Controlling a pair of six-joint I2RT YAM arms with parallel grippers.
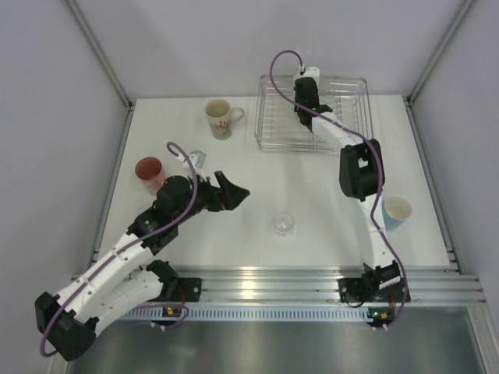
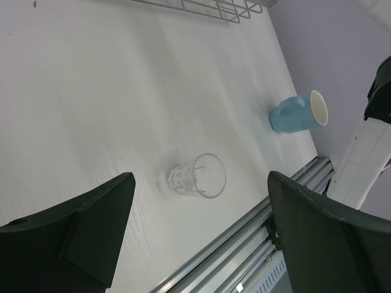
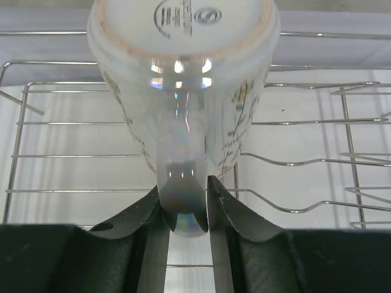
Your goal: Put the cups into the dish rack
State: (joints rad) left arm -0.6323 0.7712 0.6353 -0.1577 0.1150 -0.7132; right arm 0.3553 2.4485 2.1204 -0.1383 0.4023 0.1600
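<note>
Your left gripper (image 1: 234,188) hangs wide open and empty over the tabletop (image 1: 327,226), with the small clear glass (image 2: 198,177) just ahead of its fingers. Your right gripper (image 3: 185,190) pinches the handle of a cream floral mug (image 3: 183,55), base turned toward it, dish rack (image 3: 293,163) wires beneath. You seem to be at the set-down, though contact is unclear. Next, seat it, release, and back off straight.

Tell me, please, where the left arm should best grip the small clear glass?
Probably grip the clear glass across its round wall, coming from its left, where the open left fingers face it: it stands upright, handleless, with nothing beside it.
</note>
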